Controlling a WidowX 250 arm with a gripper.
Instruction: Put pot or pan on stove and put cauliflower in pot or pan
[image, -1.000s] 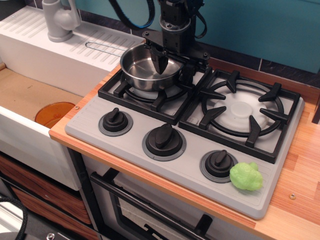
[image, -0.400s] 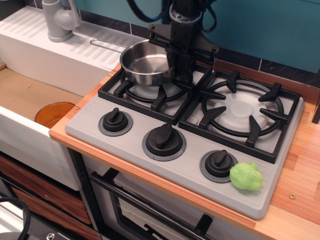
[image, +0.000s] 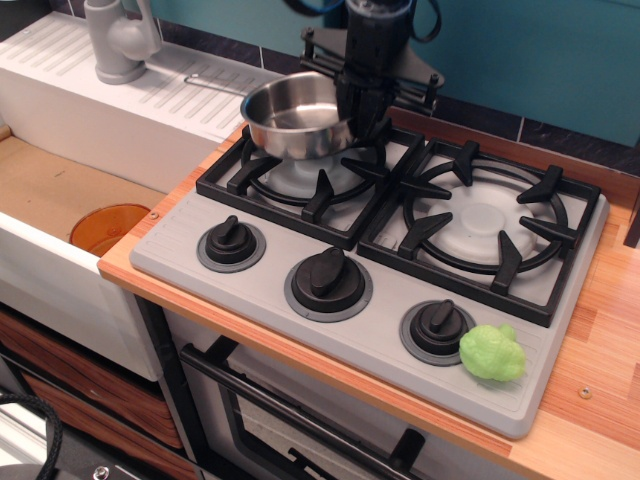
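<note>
**Steel pan lifting off the left burner**

Steel pan now riding higher than a second ago: clear of the left grate, tilting slightly, wire handle reaching out over the white sink unit. Being carried by the end effector, clamping on the pan's right rim; fingers mostly hidden behind the rim and the black body, so closure judged from the pan hanging in the air rather than from seeing the gap.

Was sitting low on the grate a second ago, rising across the last two frames. Meaning for the task: pan not yet settled on the stove. Probably re-seating or re-centring it over the left burner disc, but not possible to tell from this alone.

Cauliflower not moving at all: lying at the front right corner of the cooktop, just beside the right-hand knob, well apart from the pan. Second half of the task untouched.

Orange disc sitting down in the lower bay at left, irrelevant here.

Next needing: lowering the pan flat onto the grate, releasing, then crossing to the front right for the green piece. Watching for the pan landing crooked on the grate prongs, and for the handle snagging the sink edge.
</note>
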